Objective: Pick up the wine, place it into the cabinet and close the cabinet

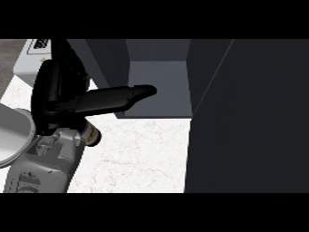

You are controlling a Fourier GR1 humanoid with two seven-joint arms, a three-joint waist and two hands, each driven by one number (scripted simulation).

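Note:
The dark wine bottle (117, 99) shows just below my left hand (50, 93) at the view's left. The hand's black finger points right, in front of the open mouth of the cabinet (158, 84), just above the cabinet's grey floor. The hand hides the bottle's upper part. Just below the hand shows a dark rounded piece with a yellow and blue label (92, 135); it belongs to the bottle. The cabinet's dark door (257, 118) stands open and fills the right half of the view. My right hand does not show.
The white marble counter (140, 156) lies below the cabinet. A white box-shaped appliance (28, 63) stands at the back left. A large pale grey rounded shape (3, 133) sits at the left edge beside my left forearm (43, 167).

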